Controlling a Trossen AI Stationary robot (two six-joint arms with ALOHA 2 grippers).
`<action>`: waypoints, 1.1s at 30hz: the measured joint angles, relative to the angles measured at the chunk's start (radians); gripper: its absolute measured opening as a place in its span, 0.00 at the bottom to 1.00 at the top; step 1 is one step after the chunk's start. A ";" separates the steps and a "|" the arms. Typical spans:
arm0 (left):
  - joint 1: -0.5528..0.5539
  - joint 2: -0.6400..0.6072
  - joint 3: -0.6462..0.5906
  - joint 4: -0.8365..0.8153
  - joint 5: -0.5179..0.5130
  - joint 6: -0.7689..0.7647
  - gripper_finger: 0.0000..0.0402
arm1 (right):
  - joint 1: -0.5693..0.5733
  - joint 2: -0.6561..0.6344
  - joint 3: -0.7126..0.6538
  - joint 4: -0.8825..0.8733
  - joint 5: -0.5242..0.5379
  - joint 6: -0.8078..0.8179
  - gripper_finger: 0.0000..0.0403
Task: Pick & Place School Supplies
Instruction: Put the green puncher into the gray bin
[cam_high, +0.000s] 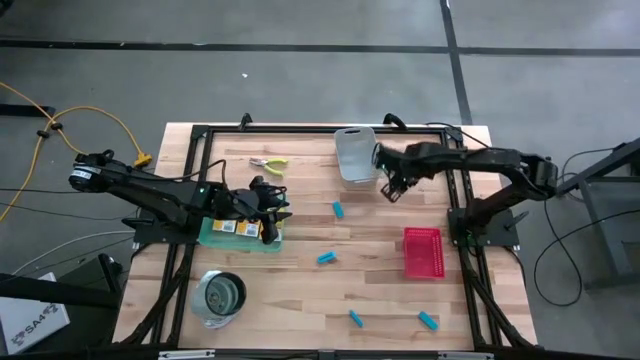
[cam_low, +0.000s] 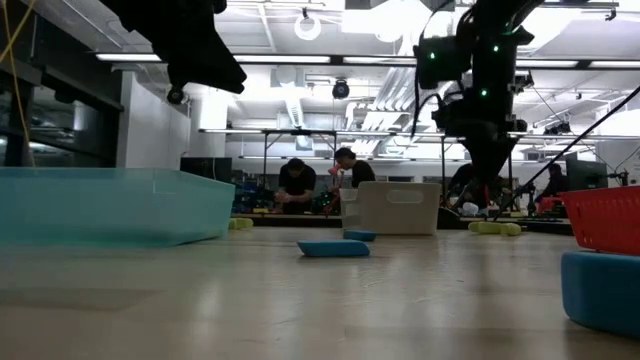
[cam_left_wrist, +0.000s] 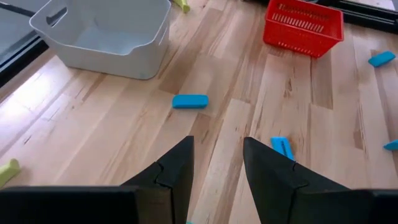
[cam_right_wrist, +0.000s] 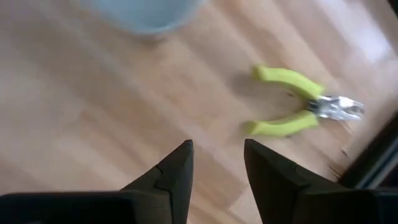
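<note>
Yellow-and-green crayon boxes (cam_high: 236, 229) lie in the green bin (cam_high: 215, 240), partly under my left arm. My left gripper (cam_high: 280, 205) (cam_left_wrist: 217, 149) is open above the green bin's right end and touches nothing. Light-blue blocks lie flat on the wood (cam_high: 338, 209) (cam_high: 326, 258) (cam_high: 355, 318) (cam_high: 428, 320); four show in the left wrist view (cam_left_wrist: 189, 101) (cam_left_wrist: 282, 147). One plier-like tool (cam_high: 268, 165) lies near the far edge. My right gripper (cam_high: 390, 190) (cam_right_wrist: 217, 152) is open beside the grey bin, with the second tool (cam_right_wrist: 305, 109) lying on the wood just ahead of its fingertips.
The grey bin (cam_high: 355, 155) (cam_left_wrist: 106, 34) stands near the far edge. The red tray (cam_high: 422, 252) (cam_left_wrist: 303, 25) sits right of centre. A round metal cup (cam_high: 220, 297) stands near the near left corner. Black frame rails run along both table sides. People sit in the room beyond (cam_low: 297, 185).
</note>
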 joint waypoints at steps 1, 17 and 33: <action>0.000 0.000 0.000 0.000 0.000 0.000 0.34 | -0.030 0.000 0.000 -0.002 -0.001 0.007 0.33; 0.014 0.000 0.001 0.039 0.073 0.013 0.34 | -0.278 0.000 0.000 -0.071 -0.156 -0.208 0.33; 0.008 0.000 0.001 0.038 0.106 0.056 0.34 | -0.252 0.003 0.000 -0.113 0.001 -1.109 0.33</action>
